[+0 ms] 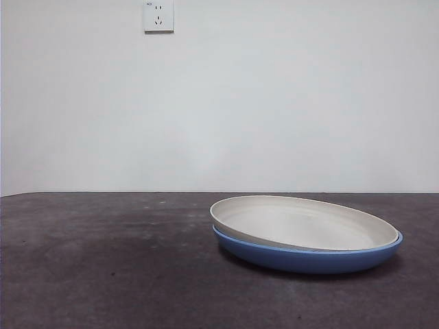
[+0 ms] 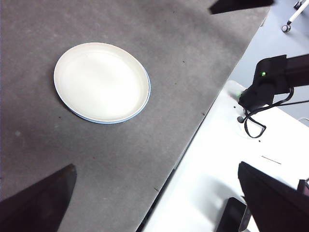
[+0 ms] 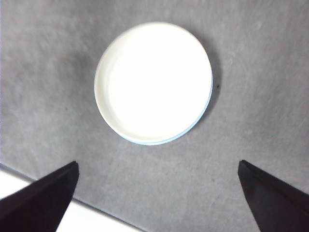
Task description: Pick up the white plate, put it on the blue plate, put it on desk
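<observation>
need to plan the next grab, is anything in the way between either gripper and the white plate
Nothing visible is. The white plate lies tilted in the blue plate on the desk, uncovered. Both wrist views look down on it over bare desk; the left gripper and right gripper are open, high above.

The blue plate (image 1: 309, 259) looks smooth and glossy, the white plate (image 1: 302, 223) smooth, the desk (image 1: 103, 267) matt and speckled.

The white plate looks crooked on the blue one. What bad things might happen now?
The white plate sits tilted and off-centre on the blue plate, so a bump might make it slide off onto the desk. Only a thin blue edge shows from above, so a gripper reaching for one rim might catch both plates. Both grippers are open, high above.
</observation>
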`<state>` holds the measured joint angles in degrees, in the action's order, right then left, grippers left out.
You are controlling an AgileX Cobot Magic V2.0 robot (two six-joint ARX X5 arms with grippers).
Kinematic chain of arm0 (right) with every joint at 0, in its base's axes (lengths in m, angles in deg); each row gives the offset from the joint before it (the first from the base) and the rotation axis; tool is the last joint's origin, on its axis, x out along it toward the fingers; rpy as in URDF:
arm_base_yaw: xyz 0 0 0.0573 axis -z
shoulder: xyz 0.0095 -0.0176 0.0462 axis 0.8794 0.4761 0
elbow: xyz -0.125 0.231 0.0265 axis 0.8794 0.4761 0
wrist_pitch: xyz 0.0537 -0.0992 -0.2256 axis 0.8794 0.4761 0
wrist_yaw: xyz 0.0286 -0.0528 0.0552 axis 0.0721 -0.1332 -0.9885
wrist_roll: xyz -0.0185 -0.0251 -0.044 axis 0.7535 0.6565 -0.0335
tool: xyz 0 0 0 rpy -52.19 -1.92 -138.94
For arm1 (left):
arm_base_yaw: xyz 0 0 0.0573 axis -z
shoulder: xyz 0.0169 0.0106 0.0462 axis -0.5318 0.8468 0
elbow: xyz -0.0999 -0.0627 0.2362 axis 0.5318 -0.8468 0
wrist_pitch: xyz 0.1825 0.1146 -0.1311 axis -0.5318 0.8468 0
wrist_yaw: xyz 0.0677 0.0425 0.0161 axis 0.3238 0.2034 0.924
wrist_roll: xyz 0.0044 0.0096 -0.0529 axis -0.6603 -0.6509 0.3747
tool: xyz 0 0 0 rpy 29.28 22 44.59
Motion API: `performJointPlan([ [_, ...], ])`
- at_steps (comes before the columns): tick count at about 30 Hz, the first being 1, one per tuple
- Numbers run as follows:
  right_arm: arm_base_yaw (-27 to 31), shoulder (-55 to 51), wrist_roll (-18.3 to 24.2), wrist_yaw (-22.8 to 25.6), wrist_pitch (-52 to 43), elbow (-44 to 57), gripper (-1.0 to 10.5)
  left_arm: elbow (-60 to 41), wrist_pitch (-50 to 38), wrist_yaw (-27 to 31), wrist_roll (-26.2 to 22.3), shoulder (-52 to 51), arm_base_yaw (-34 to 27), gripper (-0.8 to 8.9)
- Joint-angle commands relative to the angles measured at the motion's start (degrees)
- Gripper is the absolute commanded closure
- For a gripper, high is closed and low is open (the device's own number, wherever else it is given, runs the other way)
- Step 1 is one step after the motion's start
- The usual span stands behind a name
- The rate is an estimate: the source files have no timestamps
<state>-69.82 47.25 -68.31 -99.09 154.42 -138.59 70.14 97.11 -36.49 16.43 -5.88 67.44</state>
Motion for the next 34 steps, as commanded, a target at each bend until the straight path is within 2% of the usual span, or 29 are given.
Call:
performJointPlan([
  [1, -0.26, 4.98, 2.36, -1.97, -0.72, -1.05, 3.6, -2.16, -1.22, 0.07, -0.90, -1.99, 0.44, 2.50],
  [13, -0.63, 27.56, 5.44, -2.82, -10.75, -1.05, 3.6, -14.56, -7.50, 0.07, 1.90, -13.49, 0.37, 2.50],
  [19, -0.63, 36.79, 6.38, -2.82, -15.12, -1.05, 3.6, -16.52, -10.08, 0.17, 3.78, -16.81, 0.33, 2.51],
  [23, -0.63, 40.68, 6.60, -2.89, -17.99, -1.05, 3.6, -16.52, -9.86, 1.62, 4.39, -17.22, 0.33, 2.51],
  [29, -0.63, 44.96, 6.82, -6.86, -21.14, -1.05, 3.6, -16.52, -9.86, 1.68, 4.74, -17.20, 0.33, 2.51],
  [34, -0.63, 47.71, 6.80, -7.34, -23.15, -1.05, 3.7, -16.52, -9.84, 1.68, 4.79, -17.20, 0.33, 2.51],
])
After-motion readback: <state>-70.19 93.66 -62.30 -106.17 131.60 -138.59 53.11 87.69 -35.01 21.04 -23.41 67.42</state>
